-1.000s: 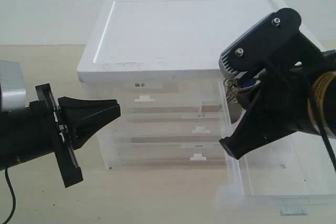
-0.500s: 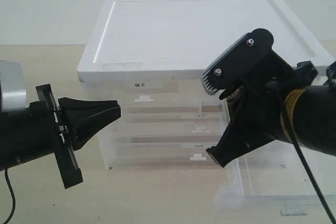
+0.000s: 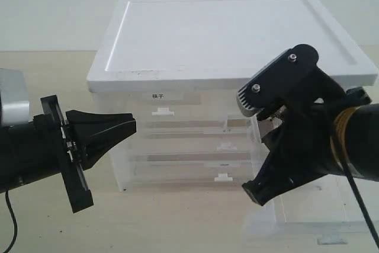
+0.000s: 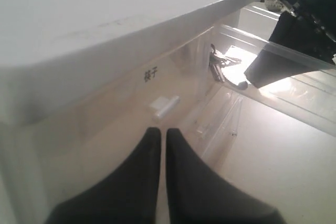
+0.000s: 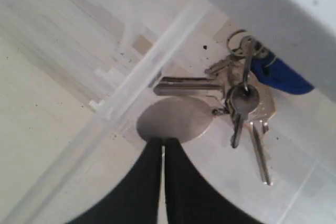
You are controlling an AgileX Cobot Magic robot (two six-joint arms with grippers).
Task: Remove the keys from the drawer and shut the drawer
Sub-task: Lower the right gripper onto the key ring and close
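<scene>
The keys [image 5: 244,103] are a silver bunch on a ring with one blue head [image 5: 275,74] and a round metal tag [image 5: 176,119]. My right gripper [image 5: 164,141] is shut and empty by the edge of that tag. The bunch lies on the floor of the pulled-out clear drawer [image 3: 314,216], close to its side wall [image 5: 142,77]. In the left wrist view the keys [image 4: 218,66] lie just inside the drawer [image 4: 294,85]. My left gripper [image 3: 133,125] is shut and empty, hovering left of the cabinet front.
A clear drawer cabinet with a white lid [image 3: 225,34] fills the middle. Its labelled half-width drawer [image 3: 161,111] and the full-width drawers [image 3: 223,146] below are shut. The open drawer's white pull tab [image 3: 331,240] juts out at the front right.
My right arm has moved left and lower over the open drawer, with nothing in its grip. The left arm has stayed still.
</scene>
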